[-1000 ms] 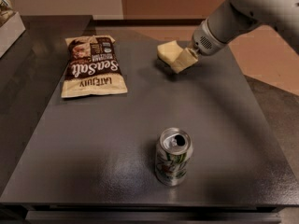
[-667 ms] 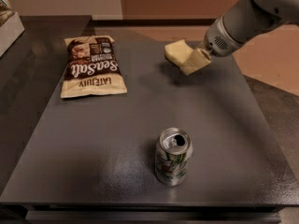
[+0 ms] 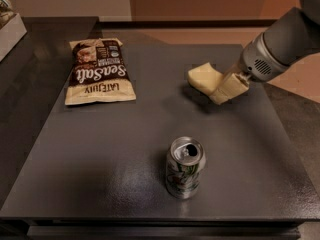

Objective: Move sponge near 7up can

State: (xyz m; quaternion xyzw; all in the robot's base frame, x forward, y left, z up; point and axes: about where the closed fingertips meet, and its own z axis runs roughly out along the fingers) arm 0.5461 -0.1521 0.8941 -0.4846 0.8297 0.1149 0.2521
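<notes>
- pale yellow is the colour of the sponge (image 3: 201, 77), which is held at the tip of the tool (image 3: 220, 87); the tool's pale fingers (image 3: 231, 85) are closed on the sponge's right end.
- the tool is found over the far right part of the dark grey counter (image 3: 100, 159), and it is carried by a grey arm (image 3: 280, 44) that is extended from the upper right corner of the view.
- the tool is pointed down and to the left in the view, so that the sponge sticks out beyond it on that side.
- a dark shadow is cast on the counter just under the sponge and the tool, and the sponge appears to be lifted off the surface; whether one of its corners touches cannot be told.
- the 7up can (image 3: 185, 168) is seen standing upright, nearer the camera than the tool and a little to its left, well apart from the held sponge.
- the can's opened top with its pull-tab is turned upward, and green and white markings are shown on its silver side.
- a brown-and-cream chip bag (image 3: 99, 71) is laid flat on the counter far to the left of the tool, at about the same depth, with its lettering upside down to the camera.
</notes>
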